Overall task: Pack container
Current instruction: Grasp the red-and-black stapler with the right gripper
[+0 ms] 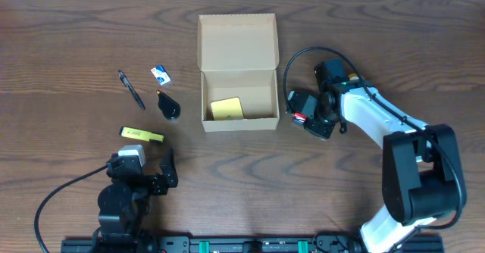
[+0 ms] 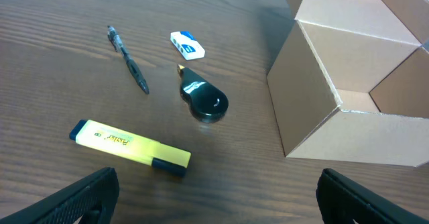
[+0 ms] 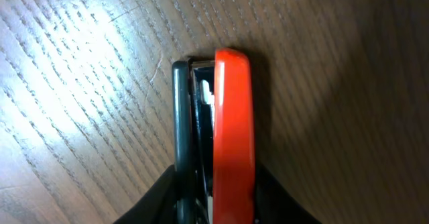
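The tan cardboard container (image 1: 239,94) stands open at the table's middle with its flap lid laid back; it also shows in the left wrist view (image 2: 348,110). A yellow sticky-note pad (image 1: 226,108) lies inside. My right gripper (image 1: 301,117) is just right of the box, shut on a red and black stapler (image 3: 218,130) close over the table. My left gripper (image 2: 218,200) is open and empty at the front left. Before it lie a yellow highlighter (image 2: 131,147), a black rounded object (image 2: 204,100), a pen (image 2: 127,58) and a white eraser (image 2: 187,44).
The loose stationery lies left of the box in the overhead view: highlighter (image 1: 142,135), black object (image 1: 168,105), pen (image 1: 131,89), eraser (image 1: 161,74). The right arm's cable (image 1: 299,56) loops behind the gripper, near the box's right side.
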